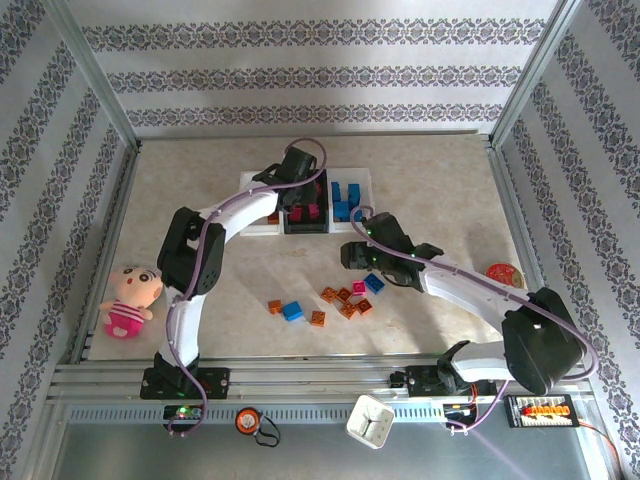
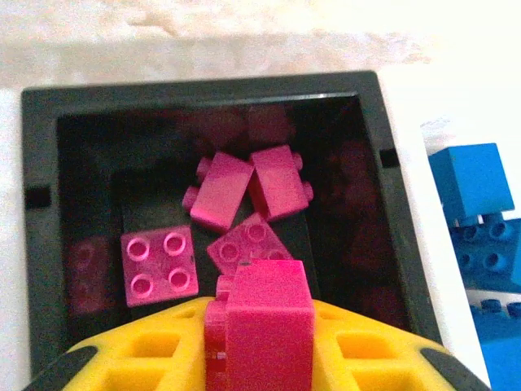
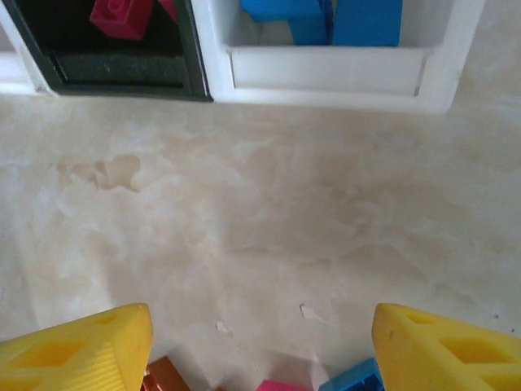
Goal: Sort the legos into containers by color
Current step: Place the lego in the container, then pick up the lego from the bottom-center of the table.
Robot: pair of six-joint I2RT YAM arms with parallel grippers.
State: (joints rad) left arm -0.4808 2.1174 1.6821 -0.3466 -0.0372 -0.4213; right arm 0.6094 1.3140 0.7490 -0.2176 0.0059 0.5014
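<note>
The left fingers [image 2: 138, 354] pinch a pink brick [image 2: 264, 326] at the bottom centre of the left wrist view. It hangs directly over the black bin [image 2: 203, 94], where four pink bricks [image 2: 224, 195] lie. The step in hand looks like dropping this brick. The next move calls for spreading the fingers while it hangs inside the bin's walls, then lifting clear of the rim.

The right fingers [image 3: 89, 350] stand wide apart at the lower corners of the right wrist view, holding nothing, above bare surface [image 3: 269, 212]. An orange brick [image 3: 163, 376], a pink one and a blue one peek in at the bottom edge, so these fingers seem poised for the next pick.

The top view adds the layout. The loose bricks [image 1: 345, 297] sit at centre, with the row of bins [image 1: 368, 195] above them. There the left arm [image 1: 235, 220] lies over the black bin, so the pinch is read from the left wrist view.
</note>
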